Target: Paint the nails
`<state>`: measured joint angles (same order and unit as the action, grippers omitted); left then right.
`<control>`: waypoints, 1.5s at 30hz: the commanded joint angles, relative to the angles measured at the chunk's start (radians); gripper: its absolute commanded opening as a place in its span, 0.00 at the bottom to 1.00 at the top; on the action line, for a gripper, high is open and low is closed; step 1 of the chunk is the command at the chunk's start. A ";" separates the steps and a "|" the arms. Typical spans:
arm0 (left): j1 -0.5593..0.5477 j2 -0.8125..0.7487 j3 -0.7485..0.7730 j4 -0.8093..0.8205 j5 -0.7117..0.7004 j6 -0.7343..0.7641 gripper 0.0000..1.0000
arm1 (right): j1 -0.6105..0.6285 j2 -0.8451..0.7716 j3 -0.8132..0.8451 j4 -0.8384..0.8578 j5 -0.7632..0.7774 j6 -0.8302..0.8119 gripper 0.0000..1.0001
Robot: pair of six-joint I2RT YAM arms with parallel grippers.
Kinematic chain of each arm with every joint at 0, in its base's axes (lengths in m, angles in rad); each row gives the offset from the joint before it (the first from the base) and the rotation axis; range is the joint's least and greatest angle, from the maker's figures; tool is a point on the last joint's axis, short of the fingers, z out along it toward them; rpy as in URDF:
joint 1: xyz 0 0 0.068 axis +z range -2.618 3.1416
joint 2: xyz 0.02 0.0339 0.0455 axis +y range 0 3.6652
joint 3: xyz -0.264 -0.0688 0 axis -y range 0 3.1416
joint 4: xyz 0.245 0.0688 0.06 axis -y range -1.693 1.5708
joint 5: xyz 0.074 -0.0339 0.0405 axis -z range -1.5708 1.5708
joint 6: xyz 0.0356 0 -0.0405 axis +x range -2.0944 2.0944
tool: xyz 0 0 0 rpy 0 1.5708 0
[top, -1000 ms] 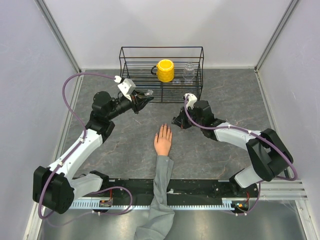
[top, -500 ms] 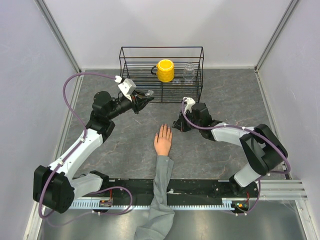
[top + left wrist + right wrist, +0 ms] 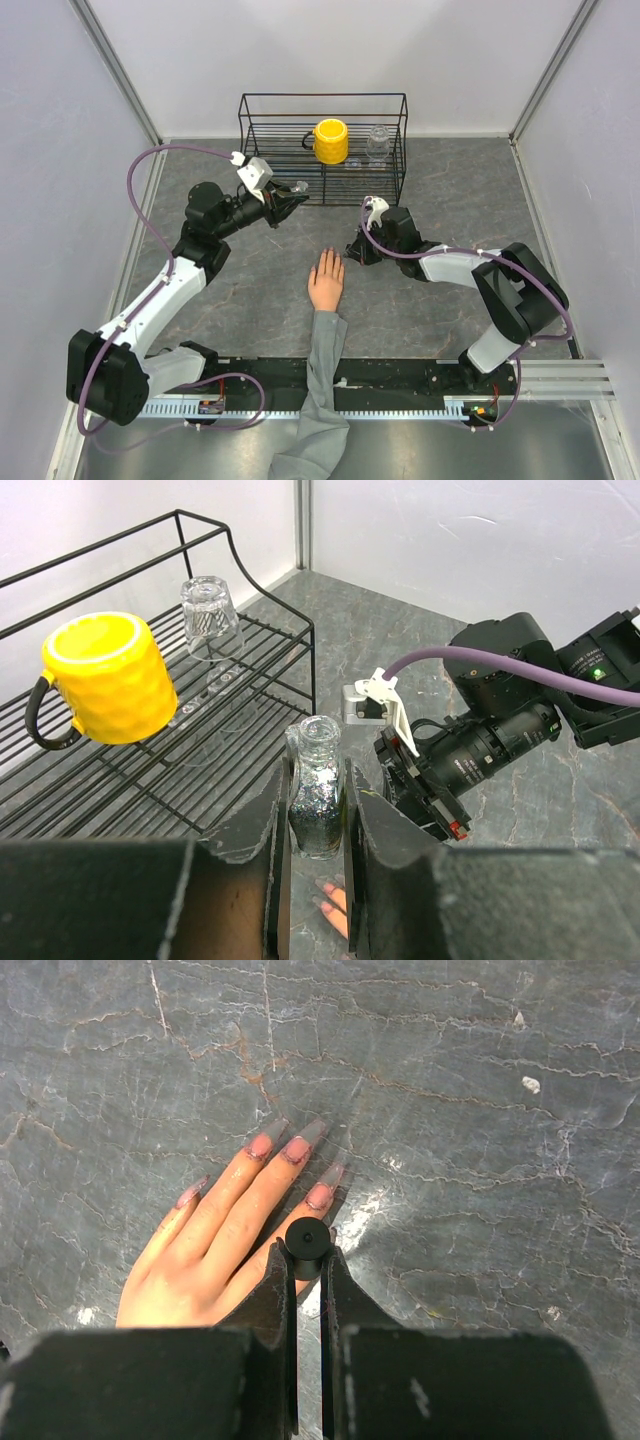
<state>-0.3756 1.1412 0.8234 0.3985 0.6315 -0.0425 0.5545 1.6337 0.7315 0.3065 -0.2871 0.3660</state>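
The peach mannequin hand (image 3: 326,281) lies palm down mid-table, its grey sleeve (image 3: 320,390) running to the near edge. Its long nails (image 3: 296,1148) show pink-tinted in the right wrist view. My right gripper (image 3: 307,1257) is shut on the black brush cap (image 3: 307,1243) of the polish, held just over the fingers on the hand's right side; it also shows in the top view (image 3: 354,246). My left gripper (image 3: 318,825) is shut on an open glass bottle of glittery polish (image 3: 318,795), held in the air left of the hand, near the rack (image 3: 292,197).
A black wire rack (image 3: 323,148) stands at the back with a yellow mug (image 3: 331,141) and an upturned clear glass (image 3: 378,143) on it. Grey walls close in both sides. The arm bases sit on a rail (image 3: 330,400) at the near edge.
My right gripper has come down toward the fingertips of the hand, with the wrist turning a little. The left arm and bottle have not moved.
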 commanded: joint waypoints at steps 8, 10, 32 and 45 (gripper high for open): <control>0.000 0.005 0.006 0.094 0.022 -0.079 0.02 | 0.004 -0.081 0.016 0.000 0.006 -0.012 0.00; 0.000 0.012 0.013 0.088 0.022 -0.088 0.02 | 0.002 -0.101 0.008 -0.003 0.006 -0.013 0.00; -0.022 0.022 0.230 -0.253 -0.084 -0.069 0.02 | 0.002 -0.129 0.065 -0.188 0.046 -0.045 0.00; -0.022 0.118 0.453 -0.437 -0.112 -0.180 0.02 | 0.002 -0.072 0.117 -0.171 0.005 -0.028 0.00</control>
<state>-0.3950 1.2266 1.1980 0.0017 0.5282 -0.1650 0.5545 1.5299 0.7956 0.1143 -0.2691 0.3477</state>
